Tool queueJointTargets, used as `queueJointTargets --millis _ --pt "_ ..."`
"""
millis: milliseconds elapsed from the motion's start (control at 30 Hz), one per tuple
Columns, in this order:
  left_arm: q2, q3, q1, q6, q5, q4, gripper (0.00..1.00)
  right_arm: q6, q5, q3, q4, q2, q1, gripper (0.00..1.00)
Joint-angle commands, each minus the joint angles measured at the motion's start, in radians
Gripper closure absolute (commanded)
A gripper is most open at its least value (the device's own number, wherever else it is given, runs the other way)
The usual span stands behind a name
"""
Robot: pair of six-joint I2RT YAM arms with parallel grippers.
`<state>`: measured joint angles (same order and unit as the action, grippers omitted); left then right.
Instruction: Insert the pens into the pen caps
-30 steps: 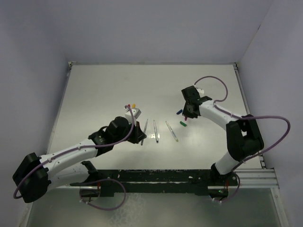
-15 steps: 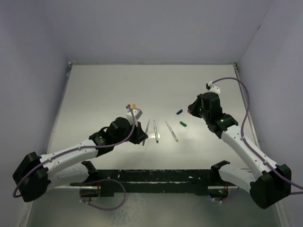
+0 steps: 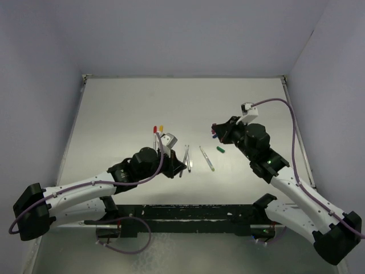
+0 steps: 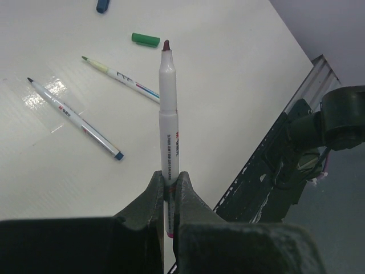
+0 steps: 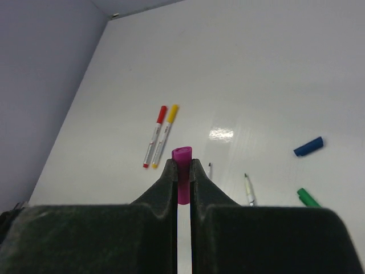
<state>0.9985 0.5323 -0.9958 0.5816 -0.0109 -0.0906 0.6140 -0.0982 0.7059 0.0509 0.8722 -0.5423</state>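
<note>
My left gripper (image 4: 169,178) is shut on the lower end of a pale pen (image 4: 169,114), held above the table with its dark uncapped tip pointing away from the wrist. Shut on a purple pen cap (image 5: 182,153), my right gripper (image 5: 182,165) hovers over the table's right middle (image 3: 217,132). Two uncapped pens (image 4: 74,118) (image 4: 120,79) lie side by side between the arms. A green cap (image 4: 145,39) and a blue cap (image 5: 308,146) lie beyond them. Two pens with a red cap (image 5: 154,137) and a yellow cap (image 5: 165,136) lie together at the left middle.
The white table (image 3: 114,108) is walled at the back and both sides. A black rail (image 3: 188,214) carrying the arm bases runs along the near edge. In the top view the left gripper (image 3: 175,164) sits right beside the loose pens.
The left gripper has carried its pen a little right and up. The right arm swung out to the right, then came back toward the centre with the purple cap.
</note>
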Motion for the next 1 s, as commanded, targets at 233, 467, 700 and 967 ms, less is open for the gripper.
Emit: queueJointTargets --millis 233,467,700,967 --pt "-0.112 0.070 -0.010 -0.036 0.002 -0.104 1.00 -0.054 -0.074 0.009 0.338 0.003 -0.182 1.00" --pt "-0.090 0.091 -0.012 0.001 -0.026 -0.125 1.00 -0.042 0.009 -0.008 0.486 0.017 -0.184 1.00" --pt "-0.064 0.108 -0.012 0.027 -0.038 -0.176 1.00 0.013 0.103 -0.048 0.634 0.041 -0.187 1.00" --pt "-0.047 0.125 -0.011 0.030 -0.040 -0.217 1.00 0.058 0.138 -0.108 0.718 0.033 -0.197 1.00"
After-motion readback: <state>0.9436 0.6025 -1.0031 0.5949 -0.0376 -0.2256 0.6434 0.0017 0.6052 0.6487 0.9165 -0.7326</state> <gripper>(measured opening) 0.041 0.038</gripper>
